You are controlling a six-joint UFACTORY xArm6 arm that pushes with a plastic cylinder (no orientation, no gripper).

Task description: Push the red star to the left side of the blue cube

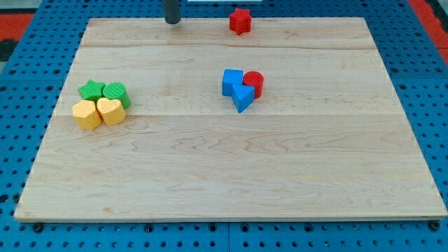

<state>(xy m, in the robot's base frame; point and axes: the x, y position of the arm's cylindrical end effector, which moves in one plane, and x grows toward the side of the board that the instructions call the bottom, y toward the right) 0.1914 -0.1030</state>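
The red star [240, 20] lies at the view's top edge of the wooden board [224, 175], a little right of centre. The blue cube [232, 82] sits near the board's middle, touching a blue triangular block [243, 99] below it and a red cylinder [254, 84] on its right. My tip [172, 22] is at the view's top, well to the left of the red star and apart from it, up and left of the blue cube.
At the view's left is a tight cluster: a green star [92, 89], a green round block [116, 92], a yellow block [87, 115] and a yellow heart [110, 110]. A blue pegboard surface [21, 77] surrounds the board.
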